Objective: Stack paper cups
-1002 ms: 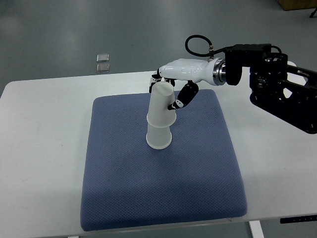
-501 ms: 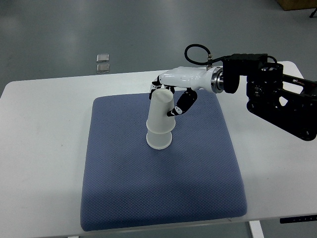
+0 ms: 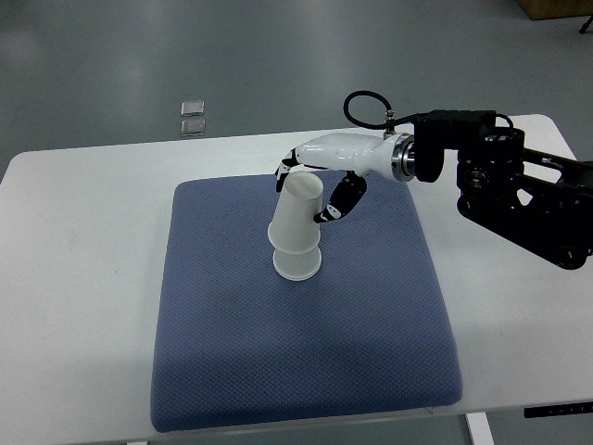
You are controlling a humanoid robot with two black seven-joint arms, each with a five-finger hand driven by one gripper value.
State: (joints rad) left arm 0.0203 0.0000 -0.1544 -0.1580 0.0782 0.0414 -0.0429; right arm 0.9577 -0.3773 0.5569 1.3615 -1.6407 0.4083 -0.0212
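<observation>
From the top view, the white right hand (image 3: 320,181) reaches in over a blue quilted fabric mat (image 3: 306,371) lying on the white table (image 3: 83,278). Its fingers (image 3: 335,204) are wrapped around an upturned white paper cup (image 3: 296,215), which sits tilted over a second upturned white paper cup (image 3: 297,261) standing near the mat's middle. Whether the upper cup is fully seated is hard to tell from this angle. These cups are likely light, thin-walled and easily crushed, so a gentle hold on the side wall nearer the stiffer closed base seems wise. Two small grey squares (image 3: 192,118) lie on the floor beyond the table
</observation>
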